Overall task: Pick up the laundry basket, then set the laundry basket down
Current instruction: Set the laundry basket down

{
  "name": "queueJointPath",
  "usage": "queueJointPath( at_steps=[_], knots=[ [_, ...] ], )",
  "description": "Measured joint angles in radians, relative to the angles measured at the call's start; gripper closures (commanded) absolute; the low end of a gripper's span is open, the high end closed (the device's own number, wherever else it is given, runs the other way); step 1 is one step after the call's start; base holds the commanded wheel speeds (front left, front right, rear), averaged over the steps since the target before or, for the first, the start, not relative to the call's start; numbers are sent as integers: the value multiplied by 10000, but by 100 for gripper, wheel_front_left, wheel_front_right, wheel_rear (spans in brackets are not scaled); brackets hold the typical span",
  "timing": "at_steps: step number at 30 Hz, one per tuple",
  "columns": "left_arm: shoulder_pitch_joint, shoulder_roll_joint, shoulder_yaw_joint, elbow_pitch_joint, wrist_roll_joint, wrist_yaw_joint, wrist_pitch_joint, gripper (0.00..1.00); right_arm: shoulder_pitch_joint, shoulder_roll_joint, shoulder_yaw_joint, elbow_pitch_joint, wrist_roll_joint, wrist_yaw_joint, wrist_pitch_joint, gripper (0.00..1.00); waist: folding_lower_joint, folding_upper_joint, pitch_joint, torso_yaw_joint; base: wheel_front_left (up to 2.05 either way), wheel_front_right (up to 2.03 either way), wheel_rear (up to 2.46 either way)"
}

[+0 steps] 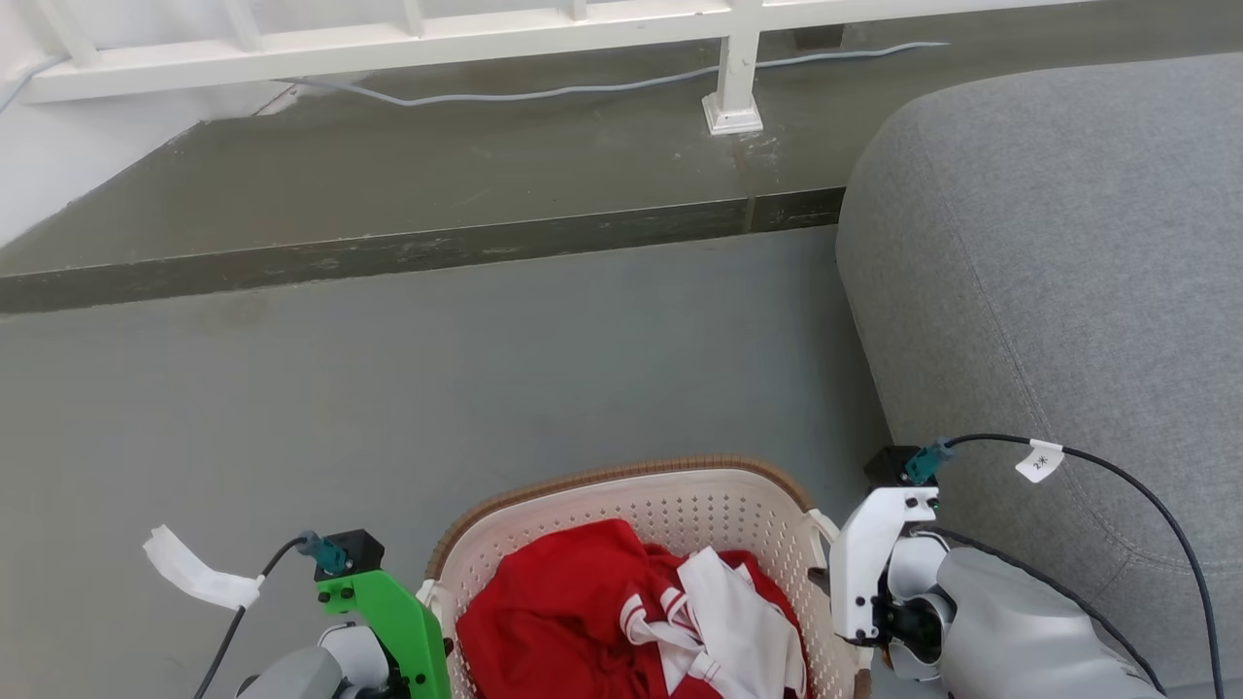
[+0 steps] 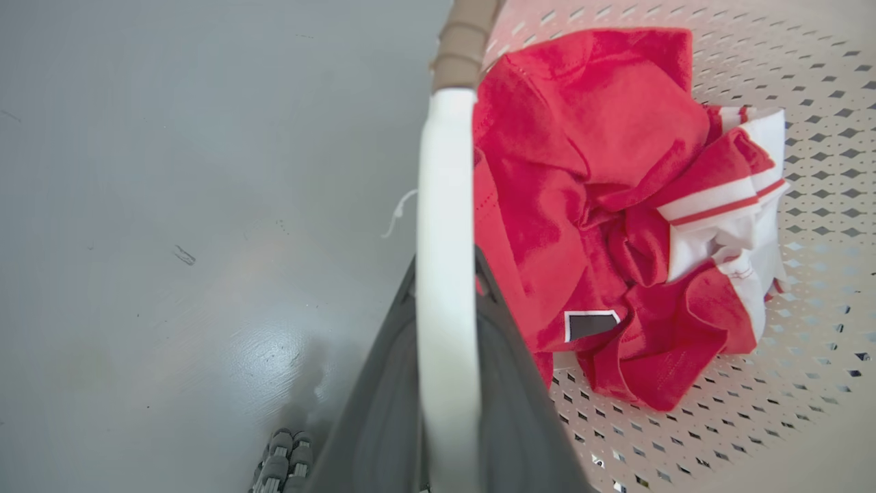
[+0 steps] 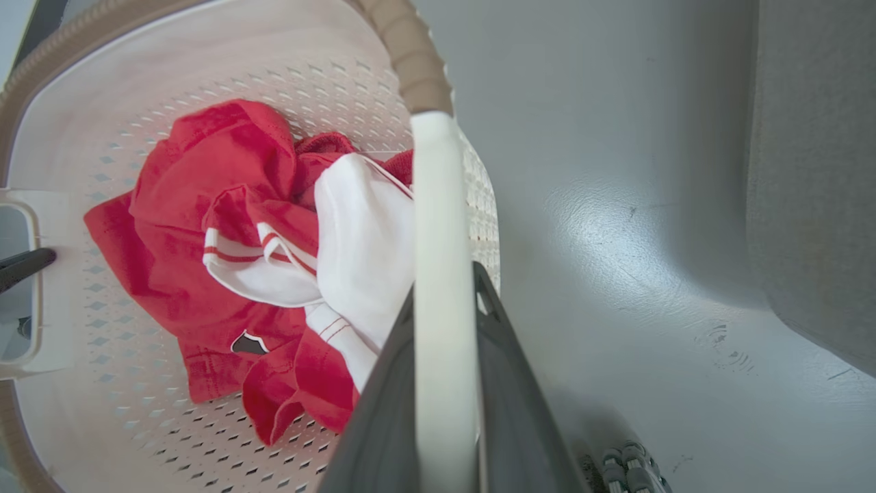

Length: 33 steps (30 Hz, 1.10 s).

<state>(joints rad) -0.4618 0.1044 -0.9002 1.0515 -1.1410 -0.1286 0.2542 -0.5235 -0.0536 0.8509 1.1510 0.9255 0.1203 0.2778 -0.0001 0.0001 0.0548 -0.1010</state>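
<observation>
Both white side handles of the laundry basket are clamped between fingers, one by the left gripper, one by the right gripper. Grey floor is seen around the basket, and a grey sofa stands just beside its right side. A raised ledge, white railing and cable lie beyond. Red-and-white clothing is held inside. The basket's near end is cut off; floor contact cannot be determined.
</observation>
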Motion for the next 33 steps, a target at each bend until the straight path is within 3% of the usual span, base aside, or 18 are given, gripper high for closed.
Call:
queueJointPath(
  at_steps=[14, 33],
  knots=[
    [-570, 148, -15, -79, 0, -2, -458, 100, -555, 46, -25, 15, 13, -2, -663, 100, 0, 0, 547, -37, 0, 0, 0],
    [-1676, 407, -19, -324, 318, -2, -1735, 100, -1415, 128, -190, -31, -4, -171, -2278, 100, 1, 0, 2696, -43, 0, 0, 0]
  ],
)
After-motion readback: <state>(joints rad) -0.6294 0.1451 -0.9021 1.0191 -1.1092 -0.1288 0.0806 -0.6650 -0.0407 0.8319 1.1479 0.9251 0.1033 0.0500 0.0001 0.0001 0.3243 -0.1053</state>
